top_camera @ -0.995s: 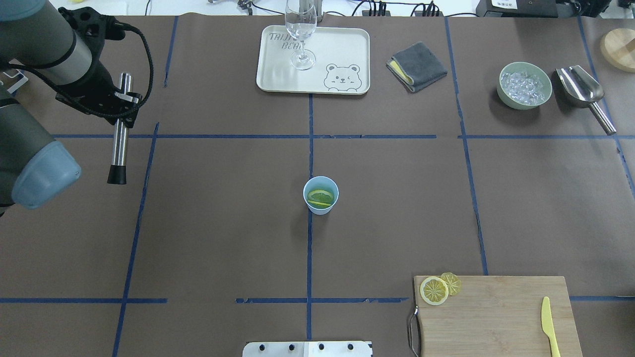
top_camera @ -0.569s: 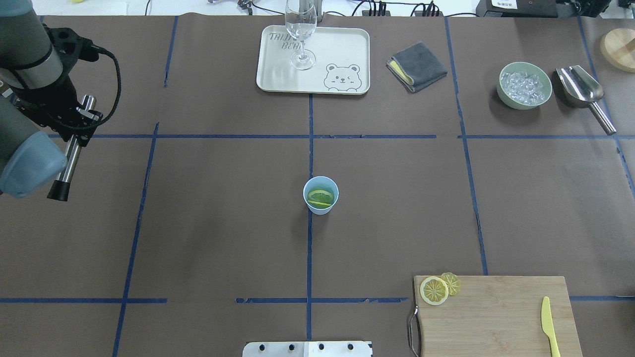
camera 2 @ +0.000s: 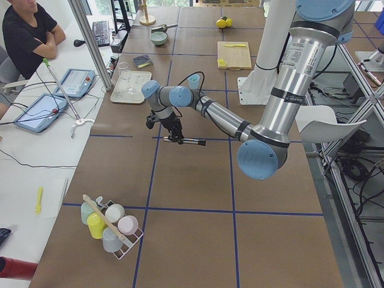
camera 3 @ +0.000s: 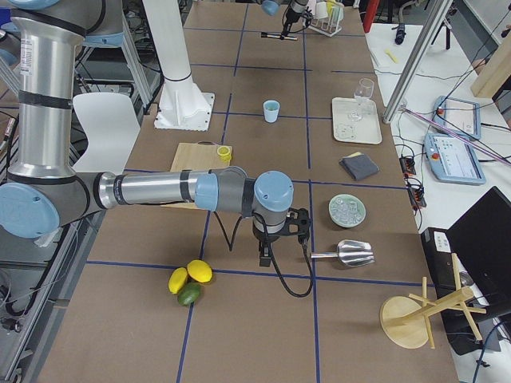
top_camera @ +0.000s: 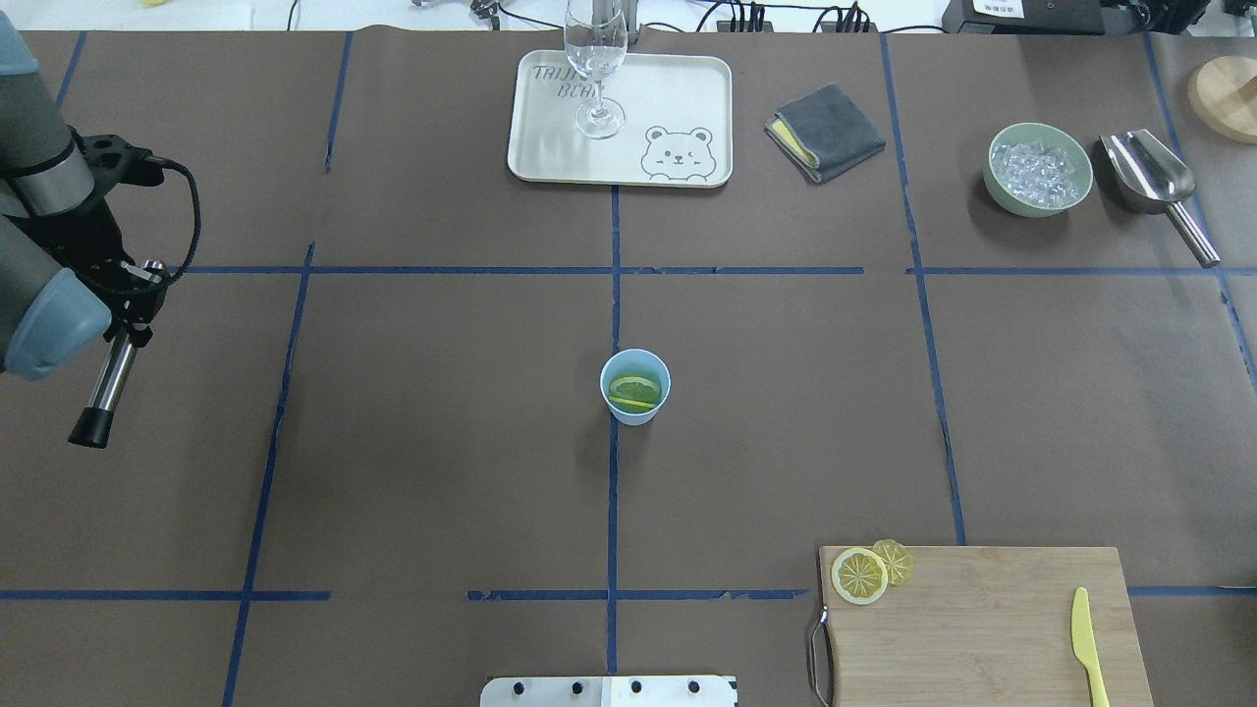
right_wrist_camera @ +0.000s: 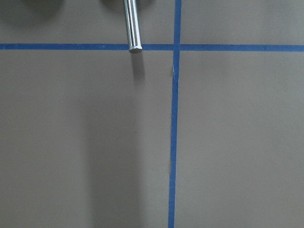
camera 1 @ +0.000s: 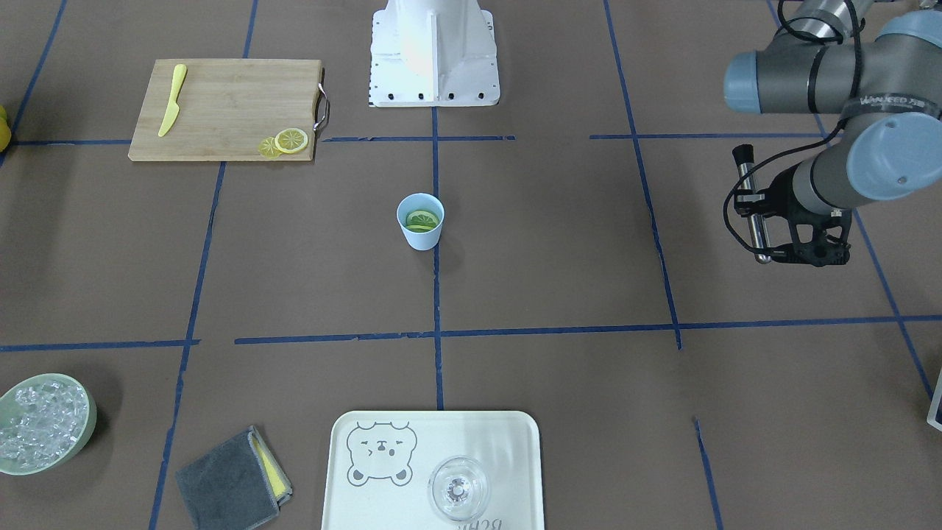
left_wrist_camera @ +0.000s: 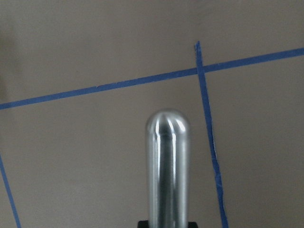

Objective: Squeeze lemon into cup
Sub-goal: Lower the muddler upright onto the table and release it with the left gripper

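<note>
Cup: upright at centre of the overhead frame (top_camera: 634, 412), standing on a blue tape line, clear of both arms.
Lemon: slices lying inside the cup (top_camera: 634, 389).
Spare slices: two overlapping at the far-left corner of the board (top_camera: 860, 575), lower right of the frame.
Board: knife (top_camera: 1084, 643) lying at its right end (top_camera: 982, 628).
Left gripper: at the left edge of the overhead frame (top_camera: 136, 295), clenched on a rod, well apart from the cup.
Rod: metal, tilted, its black tip pointing to the lower left (top_camera: 110, 371).
Right gripper: lower middle of the right side view (camera 3: 265, 254), near the scoop (camera 3: 345, 254); open.
</note>
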`<state>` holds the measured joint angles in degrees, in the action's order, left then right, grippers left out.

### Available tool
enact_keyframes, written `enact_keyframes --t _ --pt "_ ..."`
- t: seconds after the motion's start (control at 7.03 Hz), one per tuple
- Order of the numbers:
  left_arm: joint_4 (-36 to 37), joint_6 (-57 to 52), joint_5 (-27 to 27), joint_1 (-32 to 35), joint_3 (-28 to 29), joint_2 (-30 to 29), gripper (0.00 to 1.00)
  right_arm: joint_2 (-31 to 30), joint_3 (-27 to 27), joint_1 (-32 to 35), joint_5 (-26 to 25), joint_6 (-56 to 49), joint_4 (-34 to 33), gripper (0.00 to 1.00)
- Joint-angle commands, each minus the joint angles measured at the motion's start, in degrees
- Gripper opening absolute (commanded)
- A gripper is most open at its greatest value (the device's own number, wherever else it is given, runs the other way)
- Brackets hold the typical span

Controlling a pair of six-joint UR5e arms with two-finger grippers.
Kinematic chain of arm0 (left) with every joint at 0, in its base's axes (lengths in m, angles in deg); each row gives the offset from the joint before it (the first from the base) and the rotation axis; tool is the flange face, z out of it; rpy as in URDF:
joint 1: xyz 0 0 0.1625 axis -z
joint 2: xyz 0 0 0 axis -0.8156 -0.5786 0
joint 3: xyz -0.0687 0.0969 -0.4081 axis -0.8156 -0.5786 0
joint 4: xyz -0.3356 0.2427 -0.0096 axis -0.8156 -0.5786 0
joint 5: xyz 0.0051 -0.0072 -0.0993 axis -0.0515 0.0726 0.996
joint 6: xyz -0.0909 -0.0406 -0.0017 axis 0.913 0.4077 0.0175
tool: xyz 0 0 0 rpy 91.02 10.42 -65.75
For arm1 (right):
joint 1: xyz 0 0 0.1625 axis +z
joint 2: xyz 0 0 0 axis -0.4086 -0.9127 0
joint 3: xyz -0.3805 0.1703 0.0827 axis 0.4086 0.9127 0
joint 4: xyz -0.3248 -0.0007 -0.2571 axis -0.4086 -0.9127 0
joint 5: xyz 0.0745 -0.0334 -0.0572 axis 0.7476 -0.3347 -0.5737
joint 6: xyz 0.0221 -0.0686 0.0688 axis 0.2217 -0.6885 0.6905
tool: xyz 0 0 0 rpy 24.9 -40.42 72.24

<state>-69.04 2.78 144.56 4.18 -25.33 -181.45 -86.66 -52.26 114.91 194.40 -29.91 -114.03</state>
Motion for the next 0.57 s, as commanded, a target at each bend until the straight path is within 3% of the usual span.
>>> enact_keyframes --t 0.0,0.14,0.43 --pt "-6.6 0.1 1.0 0.4 6.2 0.5 0.00 0.4 1.2 0.0 -0.3 0.1 0.1 1.00" --pt "-8.3 0.2 1.0 0.1 7.4 0.6 0.00 0.4 1.4 0.0 -0.3 -0.1 0.2 1.00" --pt "-13.2 5.7 1.0 -0.1 9.3 0.6 0.00 0.3 4.8 0.0 -0.3 0.0 7.3 1.00"
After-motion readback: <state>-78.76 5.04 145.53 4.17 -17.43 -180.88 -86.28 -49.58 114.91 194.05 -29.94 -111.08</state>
